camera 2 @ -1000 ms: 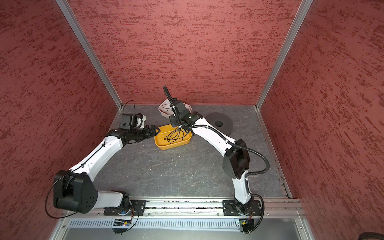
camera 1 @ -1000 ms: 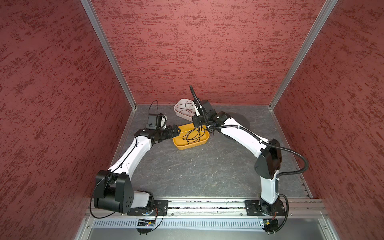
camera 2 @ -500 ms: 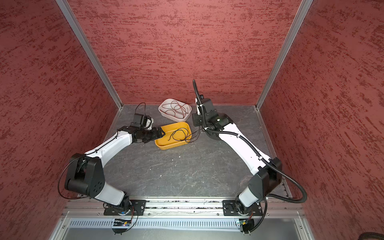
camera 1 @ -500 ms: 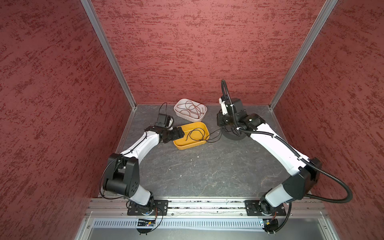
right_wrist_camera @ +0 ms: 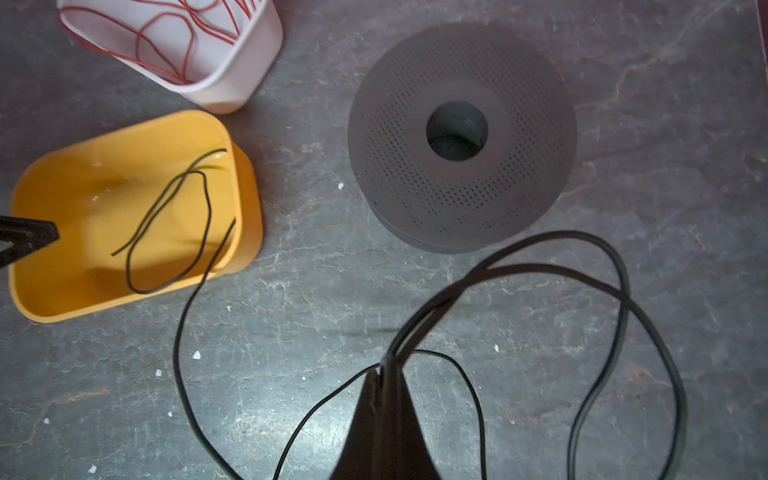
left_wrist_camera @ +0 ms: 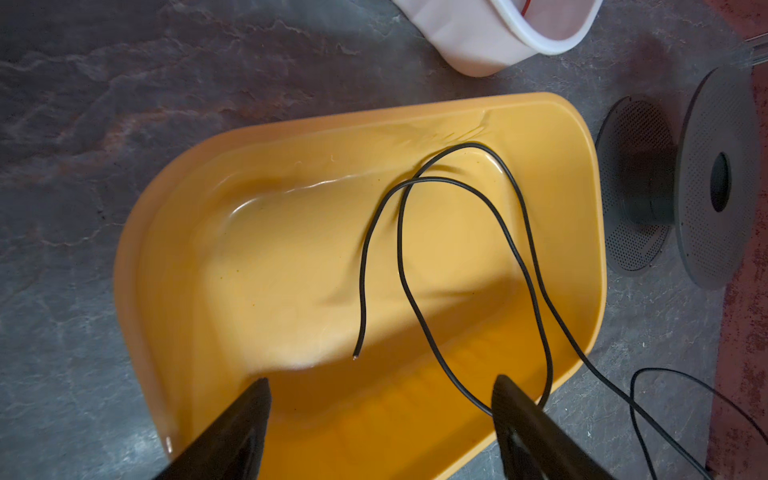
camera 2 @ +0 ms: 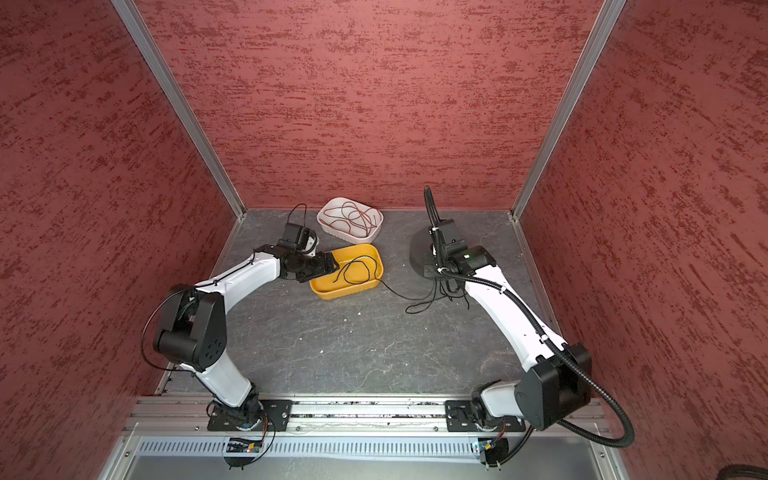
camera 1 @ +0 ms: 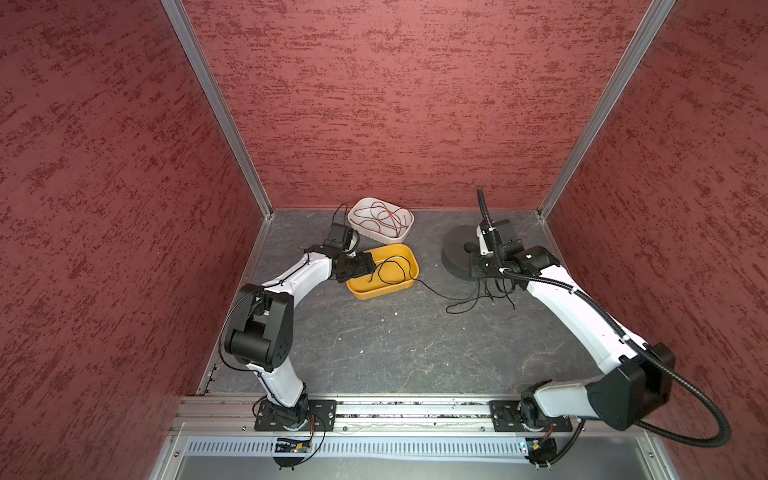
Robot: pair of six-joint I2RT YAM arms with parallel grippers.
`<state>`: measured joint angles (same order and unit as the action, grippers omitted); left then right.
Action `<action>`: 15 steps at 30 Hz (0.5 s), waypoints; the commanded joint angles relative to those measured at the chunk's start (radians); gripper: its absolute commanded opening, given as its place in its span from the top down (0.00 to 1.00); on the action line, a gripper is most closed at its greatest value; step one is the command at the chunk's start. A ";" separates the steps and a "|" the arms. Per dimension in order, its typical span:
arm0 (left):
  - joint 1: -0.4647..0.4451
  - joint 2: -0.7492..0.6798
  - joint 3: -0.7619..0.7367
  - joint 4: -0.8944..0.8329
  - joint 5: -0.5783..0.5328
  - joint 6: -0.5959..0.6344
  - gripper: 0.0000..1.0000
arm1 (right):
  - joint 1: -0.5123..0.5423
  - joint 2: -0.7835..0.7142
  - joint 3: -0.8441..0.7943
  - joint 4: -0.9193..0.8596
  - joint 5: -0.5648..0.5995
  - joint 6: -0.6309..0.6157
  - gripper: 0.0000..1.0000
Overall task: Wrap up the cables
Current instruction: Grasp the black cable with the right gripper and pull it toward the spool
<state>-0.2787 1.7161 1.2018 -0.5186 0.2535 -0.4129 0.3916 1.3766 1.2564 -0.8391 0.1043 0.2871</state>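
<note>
Holding: the right claw (right_wrist_camera: pixel 384 372) has its fingers pressed together on the black wire (left_wrist_camera: pixel 363 291). Several strands leave the pinch and fan out in loose loops.
Left claw (left_wrist_camera: pixel 380 384): fingers wide apart and nothing between them. It sits at the left end of the yellow tub (left_wrist_camera: pixel 332 120) in both top views (one strand runs right past a fingertip, can't tell if it touches).
Wire, tub end: the loose tip and a couple of loops lie inside the yellow tub.
Wire, middle: a single strand goes over the tub's rim and crosses the table (camera 1: pixel 395 340) toward the right claw.
Wire, right end: loops hang from the right claw down to the table, just beside the grey reel (right_wrist_camera: pixel 461 199).
Reel: flat on the table at the right rear, with a perforated top disc and a round hole in the centre. The left wrist view shows two discs joined by a hub.
White tub (camera 1: pixel 384 239): just behind the yellow tub, close to it, with tangled red wire (camera 1: pixel 380 210) inside.
Spacing: the two claws are well apart, with the yellow tub and the crossing strand between them.
</note>
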 commanded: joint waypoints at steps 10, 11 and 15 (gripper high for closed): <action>-0.081 0.111 0.096 -0.002 0.030 -0.016 0.22 | -0.002 0.016 -0.112 0.059 -0.095 0.049 1.00; -0.085 0.117 0.097 0.002 0.036 -0.022 0.23 | -0.002 0.018 -0.112 0.064 -0.094 0.048 1.00; -0.107 0.153 0.111 0.009 0.048 -0.039 0.25 | -0.002 0.033 -0.109 0.071 -0.086 0.043 1.00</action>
<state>-0.3695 1.8435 1.2858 -0.5186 0.2844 -0.4351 0.3908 1.3975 1.1458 -0.8036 0.0292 0.3252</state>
